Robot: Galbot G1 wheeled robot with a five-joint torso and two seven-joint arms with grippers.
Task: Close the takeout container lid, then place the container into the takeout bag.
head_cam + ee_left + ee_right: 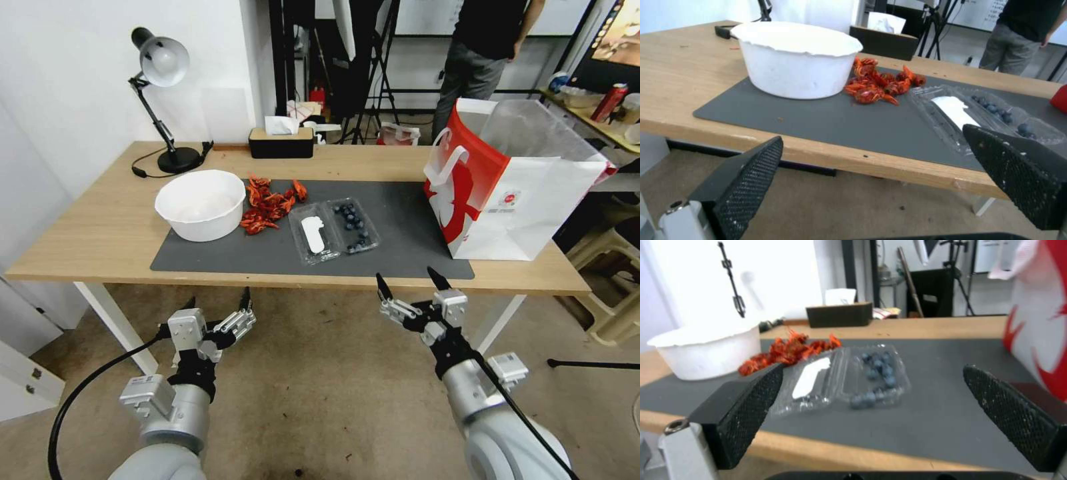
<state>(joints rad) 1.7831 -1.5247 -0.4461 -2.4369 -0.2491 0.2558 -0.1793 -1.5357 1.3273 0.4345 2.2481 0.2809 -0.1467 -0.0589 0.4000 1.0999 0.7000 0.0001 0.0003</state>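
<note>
The takeout container (pixel 354 227) lies flat and open near the middle of the dark grey mat (pixel 400 220), its clear plastic lid (pixel 313 235) folded out at its nine o'clock side, white oblong label up. Dark blueberries sit in the tray half. Bare mat stretches from the container toward three o'clock up to the takeout bag (pixel 513 193), a stiff white paper bag with a red side panel, flat white handles and a silvery lining, standing upright and open at the table's right end.

At the container's ten o'clock is a heap of red crayfish (pixel 267 203), and beyond it a big round white bowl (pixel 200 203).

The left gripper (pixel 217 305) and right gripper (pixel 410 283) both hang in front of the wooden table's (pixel 100 233) near edge, above its top, jaws spread wide and grasping nothing.

The wrist views show the fingers' (pixel 746 186) black cross-hatched pads, and the bowl's ragged rim.
</note>
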